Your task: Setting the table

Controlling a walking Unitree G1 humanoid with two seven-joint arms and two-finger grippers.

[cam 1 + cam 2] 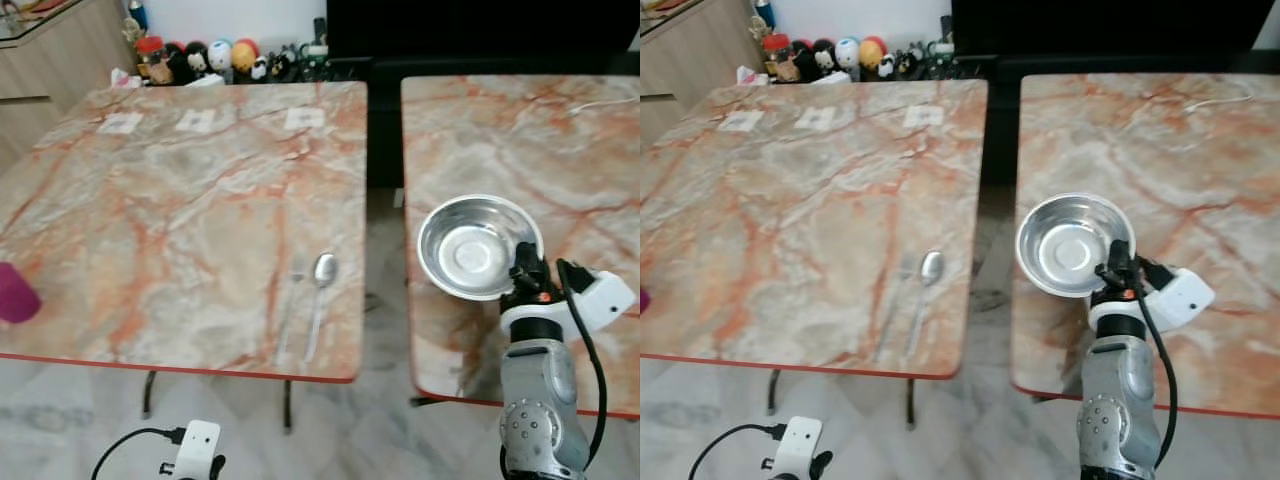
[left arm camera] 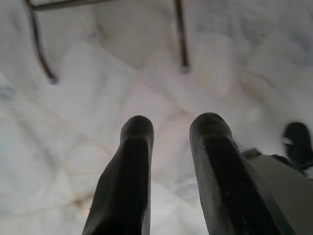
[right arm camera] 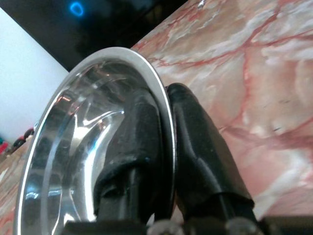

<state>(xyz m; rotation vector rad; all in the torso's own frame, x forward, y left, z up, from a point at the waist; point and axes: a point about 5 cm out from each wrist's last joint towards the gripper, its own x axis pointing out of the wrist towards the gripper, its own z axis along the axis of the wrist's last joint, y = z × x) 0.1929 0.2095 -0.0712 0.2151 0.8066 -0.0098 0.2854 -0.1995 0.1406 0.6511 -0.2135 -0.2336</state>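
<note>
A shiny steel bowl (image 1: 470,250) hangs over the near left corner of the right marble table (image 1: 560,140). My right gripper (image 1: 527,268) is shut on its near rim, one finger inside the bowl (image 3: 93,147) and one finger outside. On the left marble table (image 1: 160,200) a metal spoon (image 1: 320,292) lies near the front right edge, with a thin utensil (image 1: 288,318) beside it that is too faint to name. My left gripper (image 2: 170,128) hangs low over the floor, its fingers apart and holding nothing.
A magenta cup (image 1: 16,292) stands at the left table's near left edge. Three white tags (image 1: 196,121) lie along its far side. A gap of floor (image 1: 385,250) separates the tables. Toys (image 1: 215,57) and a wooden cabinet (image 1: 45,50) sit behind.
</note>
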